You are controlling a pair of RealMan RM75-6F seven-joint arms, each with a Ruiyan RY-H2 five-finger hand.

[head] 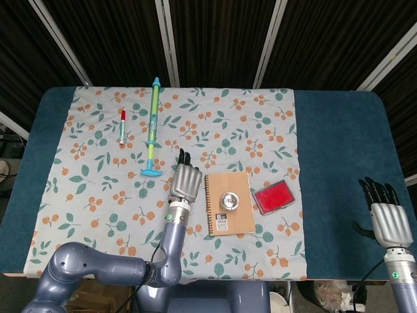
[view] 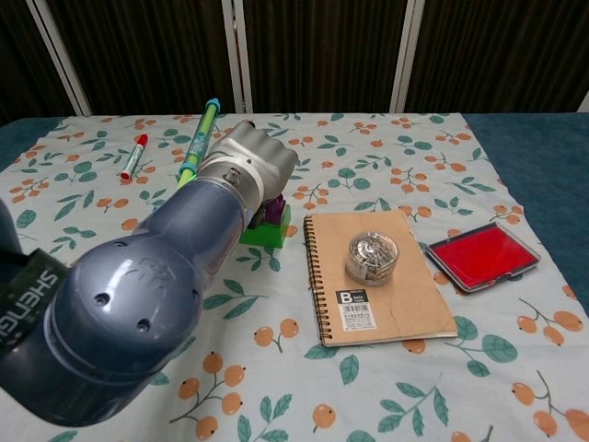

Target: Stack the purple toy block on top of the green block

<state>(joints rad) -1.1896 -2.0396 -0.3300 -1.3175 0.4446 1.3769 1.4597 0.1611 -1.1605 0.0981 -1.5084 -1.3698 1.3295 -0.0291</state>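
In the chest view the purple block (view: 275, 204) sits on top of the green block (view: 268, 230), just left of the notebook. My left hand (view: 253, 164) hovers right over them, its back toward the camera, and covers most of the purple block. Whether its fingers hold the block is hidden. In the head view the left hand (head: 187, 180) lies over both blocks and hides them, fingertips pointing away from me. My right hand (head: 389, 220) hovers at the near right edge of the table, fingers apart and empty.
A brown spiral notebook (head: 230, 203) with a round tin of clips (view: 372, 257) lies right of the blocks. A red ink pad (head: 273, 196) lies right of it. A long green-blue syringe toy (head: 152, 127) and a red marker (head: 122, 126) lie at the far left.
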